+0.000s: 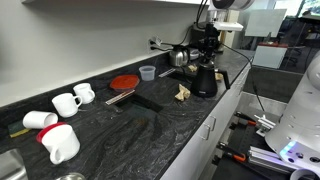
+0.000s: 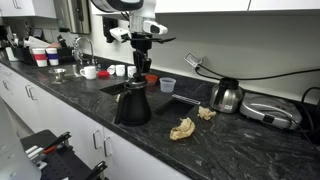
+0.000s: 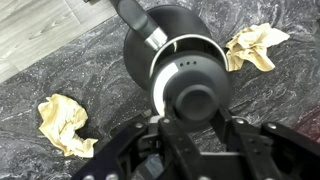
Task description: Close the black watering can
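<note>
The black watering can [image 2: 133, 106] stands on the dark marble counter, and it also shows in the other exterior view [image 1: 204, 80]. In the wrist view its conical body [image 3: 150, 45] lies straight below me, handle toward the top of the frame. My gripper [image 3: 197, 120] hangs directly above it [image 2: 139, 68] and is shut on the knob of the can's round black lid [image 3: 190, 72]. The lid sits over the can's mouth, slightly offset, with a white crescent of rim showing on its left. The spout is hidden in the wrist view.
Two crumpled tan cloths lie beside the can [image 3: 62, 122] [image 3: 252, 45]. A shiny silver pot [image 2: 226, 95] stands further along the counter. White mugs [image 1: 66, 103], a red plate [image 1: 124, 82] and a small clear cup [image 1: 148, 72] are spread over the counter.
</note>
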